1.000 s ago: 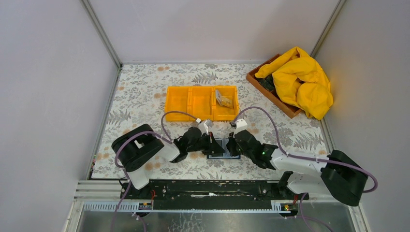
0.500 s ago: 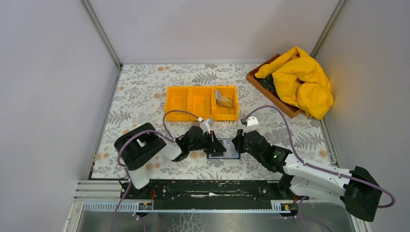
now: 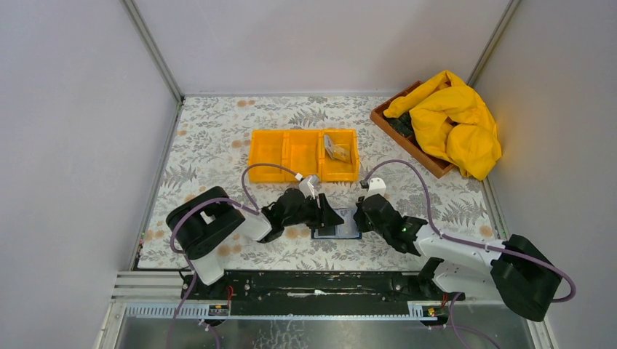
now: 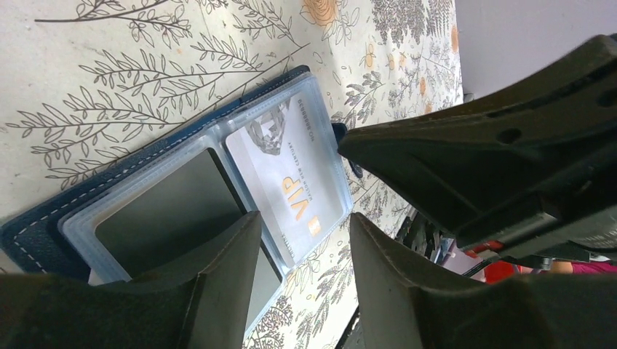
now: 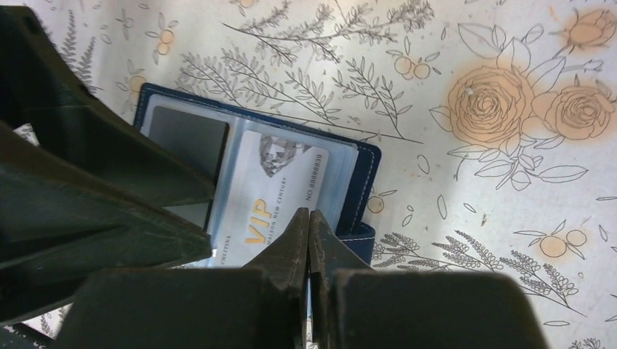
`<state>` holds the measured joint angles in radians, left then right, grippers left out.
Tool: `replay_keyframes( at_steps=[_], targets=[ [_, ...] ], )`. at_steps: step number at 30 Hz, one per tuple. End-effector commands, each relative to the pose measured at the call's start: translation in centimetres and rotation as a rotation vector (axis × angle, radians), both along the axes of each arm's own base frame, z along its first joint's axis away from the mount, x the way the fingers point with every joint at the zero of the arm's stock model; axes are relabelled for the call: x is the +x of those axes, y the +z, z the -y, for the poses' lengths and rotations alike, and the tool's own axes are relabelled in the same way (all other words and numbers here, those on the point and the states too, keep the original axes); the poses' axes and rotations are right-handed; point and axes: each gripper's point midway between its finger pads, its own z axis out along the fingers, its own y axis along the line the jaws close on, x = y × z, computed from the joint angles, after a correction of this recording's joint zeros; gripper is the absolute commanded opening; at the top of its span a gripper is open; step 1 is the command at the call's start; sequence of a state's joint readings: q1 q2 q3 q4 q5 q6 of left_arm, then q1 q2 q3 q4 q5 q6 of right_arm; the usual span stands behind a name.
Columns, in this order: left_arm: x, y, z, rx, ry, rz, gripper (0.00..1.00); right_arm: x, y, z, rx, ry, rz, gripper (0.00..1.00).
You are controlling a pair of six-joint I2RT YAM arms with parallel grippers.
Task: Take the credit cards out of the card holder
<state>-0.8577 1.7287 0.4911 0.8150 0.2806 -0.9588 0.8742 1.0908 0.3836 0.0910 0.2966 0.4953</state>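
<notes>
Okay, the card holder [image 3: 336, 224] lies opened flat on the table [image 3: 218, 131], right between my two sets of jaws, clear sleeves facing up, which is how I want it with the pockets exposed.

The left jaws are parted to a middling gap and gripping nothing. In the left wrist view the gap sits just over the near end of the white VIP card [image 4: 287, 174], so I read this as lining up to pinch that card's edge.

The right jaws are pressed together into a single point, nothing between them. That point sits at the long edge of the VIP card [image 5: 273, 189], by the holder's blue border [image 5: 360, 171]. My guess is it's there to pin the holder so it won't slide when the left side pulls (I can't tell whether it's touching the sleeve or hovering just above).

The dark panel [image 5: 185, 138] in the pocket under the left jaws could be a grey card or bare lining; I can't say.

Well beyond both jaws, the orange tray [image 3: 268, 154] has a couple of credit cards [image 3: 336, 148] in the compartment nearest the right jaws, so the job looks partly done, with the VIP card next.
</notes>
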Motion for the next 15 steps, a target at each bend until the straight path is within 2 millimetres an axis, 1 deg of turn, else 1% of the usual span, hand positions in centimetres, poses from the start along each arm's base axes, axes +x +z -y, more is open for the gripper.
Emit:
replay_keyframes(
  at_steps=[1,7,10,15],
  targets=[
    [0.2,-0.4,-0.3,0.017,0.014,0.033,0.55,0.2,-0.9,-0.5,0.051,-0.003,-0.049,0.00],
    [0.4,-1.1,-1.2,0.067,0.039,0.048,0.52,-0.3,-2.4,-0.9,0.059,0.019,-0.121,0.00],
    [0.2,-1.1,-1.4,0.071,0.038,0.049,0.51,-0.5,-2.6,-1.3,0.078,0.031,-0.141,0.00],
    [0.0,-1.1,-1.4,0.055,0.036,0.045,0.51,-0.6,-2.8,-1.3,0.098,0.031,-0.172,0.00]
  ],
)
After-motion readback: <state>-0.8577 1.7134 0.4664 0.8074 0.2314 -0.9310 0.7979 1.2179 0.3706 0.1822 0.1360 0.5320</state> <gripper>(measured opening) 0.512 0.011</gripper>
